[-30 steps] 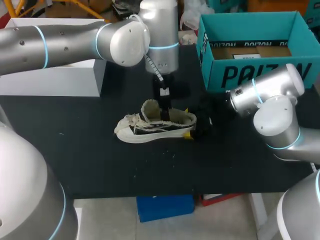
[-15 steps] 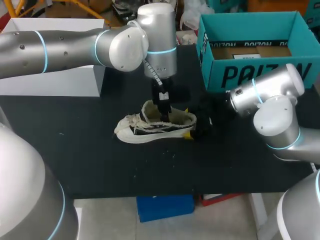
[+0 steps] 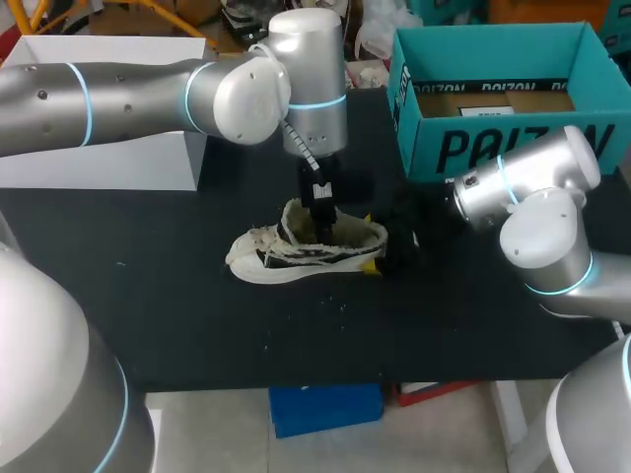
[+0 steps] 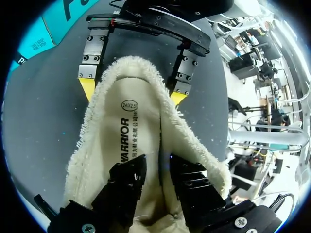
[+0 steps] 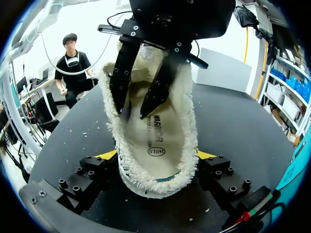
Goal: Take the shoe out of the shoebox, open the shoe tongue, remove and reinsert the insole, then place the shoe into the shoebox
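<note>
Shoe [image 3: 296, 258] is lying on its sole on the black table [image 3: 197, 325], out of the teal shoebox [image 3: 444, 148], so you are past the first step. Right gripper [image 5: 155, 155] is clamping the heel between its yellow tips. Left gripper [image 4: 158, 177], fingers narrowly apart and holding nothing, is pointing into the wide-open mouth over the insole [image 4: 129, 141], which is lying flat inside. Judge the insole work as in hand, with reboxing left to do. White box [image 3: 99, 163] is standing well apart, and you are facing no evident obstruction.
</note>
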`<state>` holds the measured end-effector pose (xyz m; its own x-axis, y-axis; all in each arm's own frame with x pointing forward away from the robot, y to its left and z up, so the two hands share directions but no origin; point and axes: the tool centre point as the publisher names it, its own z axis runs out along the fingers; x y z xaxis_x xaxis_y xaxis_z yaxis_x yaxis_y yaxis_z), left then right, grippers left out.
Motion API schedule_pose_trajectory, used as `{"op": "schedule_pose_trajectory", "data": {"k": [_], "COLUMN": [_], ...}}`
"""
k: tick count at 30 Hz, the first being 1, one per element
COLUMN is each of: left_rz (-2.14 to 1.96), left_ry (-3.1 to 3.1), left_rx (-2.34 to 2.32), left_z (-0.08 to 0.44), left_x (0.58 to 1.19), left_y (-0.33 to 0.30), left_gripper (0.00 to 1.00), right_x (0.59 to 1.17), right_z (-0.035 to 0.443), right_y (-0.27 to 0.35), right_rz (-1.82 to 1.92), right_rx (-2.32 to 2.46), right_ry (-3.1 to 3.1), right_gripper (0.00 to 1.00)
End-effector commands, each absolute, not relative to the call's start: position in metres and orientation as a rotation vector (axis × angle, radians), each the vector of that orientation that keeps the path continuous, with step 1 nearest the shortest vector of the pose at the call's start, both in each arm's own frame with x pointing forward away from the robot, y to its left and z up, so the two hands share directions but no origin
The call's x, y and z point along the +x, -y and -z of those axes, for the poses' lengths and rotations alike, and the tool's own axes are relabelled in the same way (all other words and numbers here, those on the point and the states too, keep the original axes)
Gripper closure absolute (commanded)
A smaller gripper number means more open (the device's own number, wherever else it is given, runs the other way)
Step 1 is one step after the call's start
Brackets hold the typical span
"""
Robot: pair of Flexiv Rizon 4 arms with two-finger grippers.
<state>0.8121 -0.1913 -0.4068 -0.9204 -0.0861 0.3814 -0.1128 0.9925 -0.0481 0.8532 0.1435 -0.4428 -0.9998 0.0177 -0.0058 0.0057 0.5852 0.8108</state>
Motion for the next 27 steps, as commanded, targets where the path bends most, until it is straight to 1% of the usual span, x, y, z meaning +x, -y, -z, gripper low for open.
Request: {"op": "schedule_pose_trajectory", "data": {"k": [1, 7, 10, 15, 18, 20, 21, 24, 27], "left_rz": [-0.079, 0.037, 0.064, 0.129, 0.202, 0.244, 0.266, 0.334, 0.373], "left_ry": [2.785, 2.892, 2.944, 3.045, 3.115, 3.157, 3.178, 3.227, 3.284], "left_rx": [0.166, 0.260, 0.325, 0.398, 0.427, 0.453, 0.469, 0.493, 0.526], "left_z": [0.411, 0.418, 0.420, 0.424, 0.428, 0.430, 0.431, 0.434, 0.433], "left_x": [0.804, 0.801, 0.800, 0.799, 0.798, 0.799, 0.801, 0.807, 0.812], "left_y": [0.190, 0.187, 0.183, 0.178, 0.177, 0.175, 0.174, 0.169, 0.163], "left_gripper": [0.71, 0.75, 0.75, 0.76, 0.74, 0.79, 0.80, 0.76, 0.76], "right_x": [0.855, 0.855, 0.855, 0.855, 0.855, 0.855, 0.855, 0.855, 0.855], "right_z": [0.443, 0.443, 0.443, 0.443, 0.443, 0.443, 0.443, 0.443, 0.443], "right_y": [-0.144, -0.144, -0.144, -0.144, -0.144, -0.144, -0.144, -0.144, -0.144], "right_rz": [-1.421, -1.421, -1.421, -1.421, -1.421, -1.421, -1.421, -1.421, -1.421], "right_rx": [0.025, 0.025, 0.025, 0.025, 0.025, 0.025, 0.025, 0.025, 0.025], "right_ry": [-2.786, -2.786, -2.786, -2.786, -2.786, -2.786, -2.786, -2.786, -2.786], "right_gripper": [1.00, 1.00, 1.00, 1.00, 1.00, 1.00, 1.00, 1.00, 1.00]}}
